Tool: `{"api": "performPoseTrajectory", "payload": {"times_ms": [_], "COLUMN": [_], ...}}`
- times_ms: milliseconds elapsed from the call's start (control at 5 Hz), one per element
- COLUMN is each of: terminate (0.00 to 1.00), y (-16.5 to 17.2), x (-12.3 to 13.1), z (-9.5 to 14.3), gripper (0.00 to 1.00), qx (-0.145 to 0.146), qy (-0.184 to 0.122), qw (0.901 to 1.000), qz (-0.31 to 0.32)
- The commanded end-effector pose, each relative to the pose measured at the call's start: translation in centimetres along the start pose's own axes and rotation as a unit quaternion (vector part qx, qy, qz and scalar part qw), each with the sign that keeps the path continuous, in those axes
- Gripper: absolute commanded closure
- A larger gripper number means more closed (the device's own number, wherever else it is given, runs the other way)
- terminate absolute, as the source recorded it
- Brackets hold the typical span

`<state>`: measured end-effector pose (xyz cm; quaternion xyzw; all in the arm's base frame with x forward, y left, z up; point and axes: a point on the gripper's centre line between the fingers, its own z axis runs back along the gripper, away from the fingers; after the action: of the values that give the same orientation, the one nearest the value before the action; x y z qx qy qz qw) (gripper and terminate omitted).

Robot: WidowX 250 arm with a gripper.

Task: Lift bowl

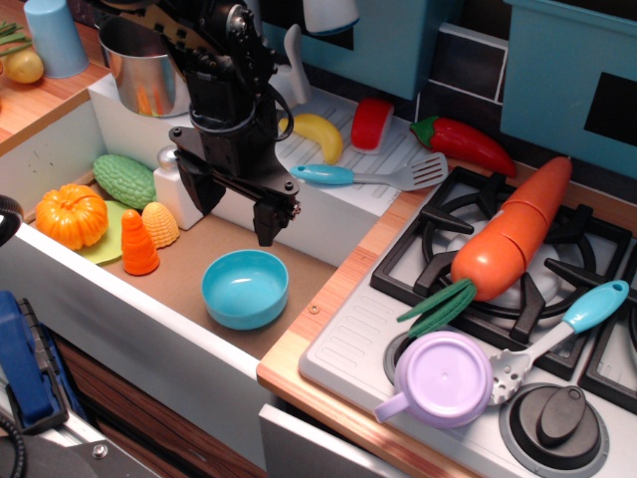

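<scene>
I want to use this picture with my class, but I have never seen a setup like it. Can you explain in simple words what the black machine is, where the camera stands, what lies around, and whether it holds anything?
The black machine is a robot arm, and its gripper is a two-fingered claw pointing down. The one camera looks down from above and to the side at a toy kitchen. The claw is open and holds nothing. It hangs over a sunken toy sink, a little above and behind the light-blue bowl, not touching it. Also in the sink are a toy pumpkin, a green bumpy vegetable and an orange cone. On the stove to the right lie a big toy carrot, a lavender pot and a blue-handled spoon.
</scene>
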<state>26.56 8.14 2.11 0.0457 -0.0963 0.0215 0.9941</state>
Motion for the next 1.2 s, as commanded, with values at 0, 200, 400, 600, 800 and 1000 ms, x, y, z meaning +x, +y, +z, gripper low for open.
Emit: {"api": "performPoseTrajectory", "payload": {"times_ms": [0,200,400,600,800,1000], "terminate": [0.0,0.0,0.0,0.0,0.0,0.0], "y": [0.0,1.2,2.1,3.1,3.4,3.8], "x": [0.0,-0.5,-0.9,-1.9,-2.4,-2.4], "z": [0.0,-1.5,-3.3,-5.0,-6.5,-8.0], "gripper": [0.0,0.0,0.0,0.0,0.0,0.0], "qx": [0.0,0.0,0.005,-0.004,-0.012,-0.016], "qy": [0.0,0.0,-0.004,-0.012,-0.026,-0.039], "qw": [1.0,1.0,1.0,0.9999,0.9996,0.9991], "qz": [0.0,0.0,0.004,0.003,0.004,0.004]}}
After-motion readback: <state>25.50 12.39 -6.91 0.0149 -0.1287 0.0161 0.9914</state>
